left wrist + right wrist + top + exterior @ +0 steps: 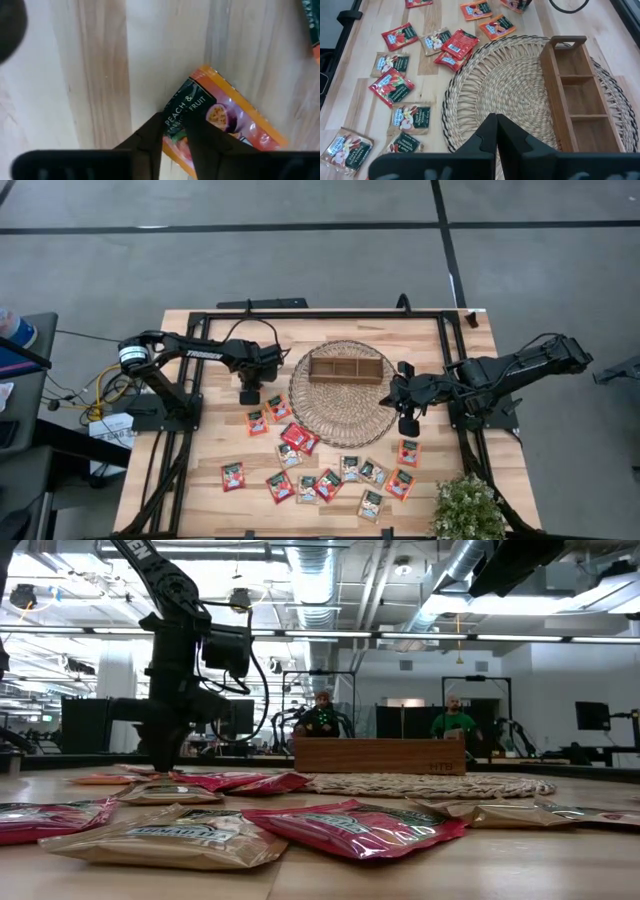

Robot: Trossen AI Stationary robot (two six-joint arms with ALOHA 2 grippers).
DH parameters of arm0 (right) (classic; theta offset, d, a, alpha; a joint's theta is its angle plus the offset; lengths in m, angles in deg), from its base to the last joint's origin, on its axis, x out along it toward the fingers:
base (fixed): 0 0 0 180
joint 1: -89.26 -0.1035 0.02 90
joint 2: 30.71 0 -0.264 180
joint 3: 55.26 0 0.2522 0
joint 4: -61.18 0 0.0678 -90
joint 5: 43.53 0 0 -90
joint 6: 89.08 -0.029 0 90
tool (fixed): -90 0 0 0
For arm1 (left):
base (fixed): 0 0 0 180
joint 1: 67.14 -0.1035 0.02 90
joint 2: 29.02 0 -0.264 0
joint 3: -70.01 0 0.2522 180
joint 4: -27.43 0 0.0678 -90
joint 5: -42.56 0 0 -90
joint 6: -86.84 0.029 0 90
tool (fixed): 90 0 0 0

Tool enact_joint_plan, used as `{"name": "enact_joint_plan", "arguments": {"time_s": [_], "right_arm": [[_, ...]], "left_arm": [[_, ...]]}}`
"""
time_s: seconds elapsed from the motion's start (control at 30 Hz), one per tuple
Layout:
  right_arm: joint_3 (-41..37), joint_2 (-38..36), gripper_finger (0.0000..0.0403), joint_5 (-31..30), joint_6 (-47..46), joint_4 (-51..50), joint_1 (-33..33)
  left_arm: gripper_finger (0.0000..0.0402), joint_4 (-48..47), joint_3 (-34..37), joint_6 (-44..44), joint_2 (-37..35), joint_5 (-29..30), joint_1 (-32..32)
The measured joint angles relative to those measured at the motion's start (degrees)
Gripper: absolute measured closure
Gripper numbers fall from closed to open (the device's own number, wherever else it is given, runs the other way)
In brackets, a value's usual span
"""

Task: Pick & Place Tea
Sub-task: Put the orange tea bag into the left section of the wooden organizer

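A: While the count runs, item one: left gripper, low over the tabletop just left of the wicker mat. State?

B: Fingers narrowed onto the near corner of an orange peach and passion fruit sachet; whether they pinch it fully I cannot tell. Sachet lies flat, its body running diagonally away from the fingertips.

A: Item two: right gripper?

B: Closed, empty, waiting above the mat's right edge.

A: Destination?

B: Wooden three-compartment tray, on the mat, to the right of the left gripper. Left arm is nearer this sachet.

A: Remaining stock?

B: Other sachets scattered across the front tabletop.
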Motion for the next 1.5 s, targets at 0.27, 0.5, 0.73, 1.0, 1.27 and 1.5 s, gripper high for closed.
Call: {"name": "enact_joint_plan", "arguments": {"time_s": [0.27,0.5,0.73,1.0,1.27,1.5], "right_arm": [[0.0,0.0,0.0403,0.0,0.0,0.0,0.0],[0.0,0.0,0.0403,0.0,0.0,0.0,0.0],[0.0,0.0,0.0403,-0.1,0.0,0.0,0.0],[0.0,0.0,0.0403,-0.1,0.0,0.0,0.0],[0.0,0.0,0.0403,-0.2,0.0,0.0,0.0],[0.0,0.0,0.0403,-0.2,0.0,0.1,0.0]], "left_arm": [[0.0388,0.3,0.0,-0.6,0.0,0.5,0.0],[0.0399,-0.1,0.0,-0.9,-0.1,0.3,0.0],[0.0402,-2.5,-1.7,-2.4,-3.3,0.3,0.3],[0.0401,-2.4,-7.8,-4.4,-8.3,2.2,0.3],[0.0401,-0.8,-15.3,-5.2,-10.0,6.8,0.7],[0.0401,8.0,-18.7,-6.7,-10.0,8.2,0.7]]}}
